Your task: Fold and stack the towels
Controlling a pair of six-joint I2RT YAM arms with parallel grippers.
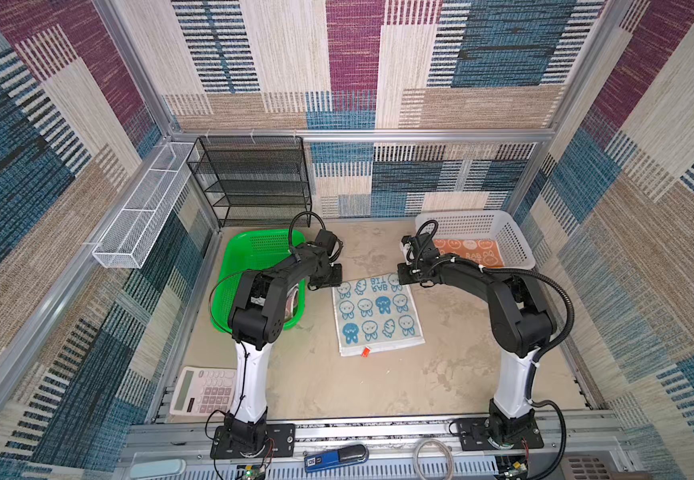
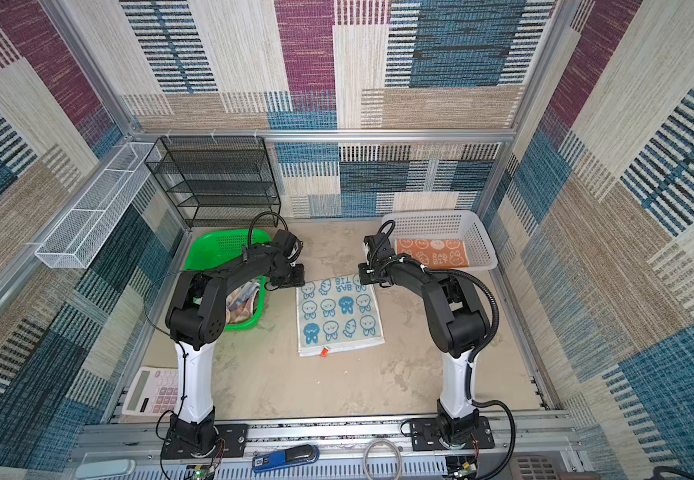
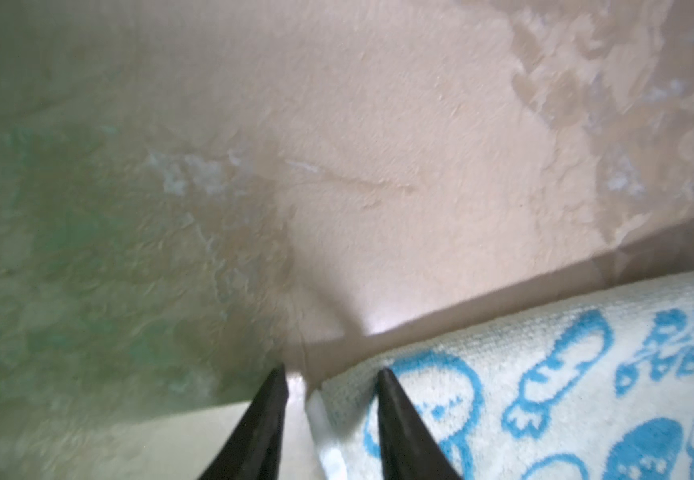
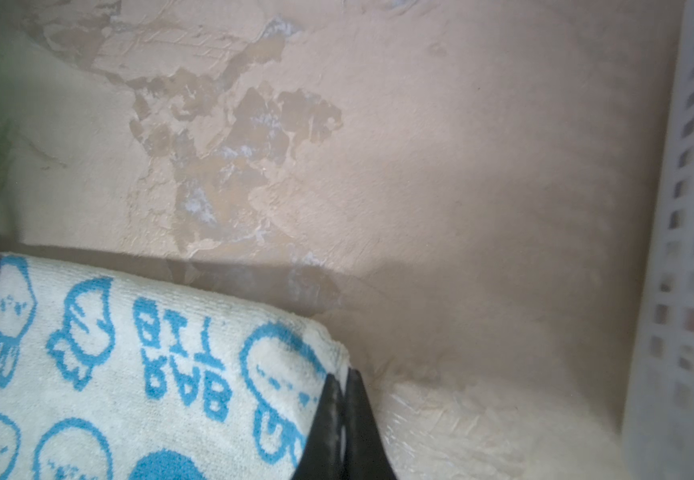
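Stapler (image 1: pixel 336 456) on the front rail is the closest thing to the lens in both top views, but the action's mid-table. The white towel (image 1: pixel 378 316) with the blue rabbits lies flat in the middle of the table (image 1: pixel 461 382), a bit right of center in the frame, well apart from both baskets. It's close to square, so the long axis is hard to call. My guess is it runs up-down the frame, tilted slightly. The RABBIT lettering sits at the upper edge and reads upside down, and the little red tag (image 1: pixel 365 352) is at the lower edge. Both arms are on the two upper corners. The right gripper (image 4: pixel 342 374) is clamped tight on its corner, and that edge looks lifted, with a shadow under it. The left gripper (image 3: pixel 332 370) has its jaws apart, straddling the other corner, one finger on top of the cloth and one off the side. I don't see a real pinch there. Progress-wise I'd say about a third. The orange towel (image 1: pixel 468 251) looks folded and parked in the white basket (image 1: pixel 519 245) at upper right. This one hasn't had its first fold. A crumpled towel (image 2: pixel 245 303) sits waiting in the green basket (image 1: pixel 250 249) on the left.
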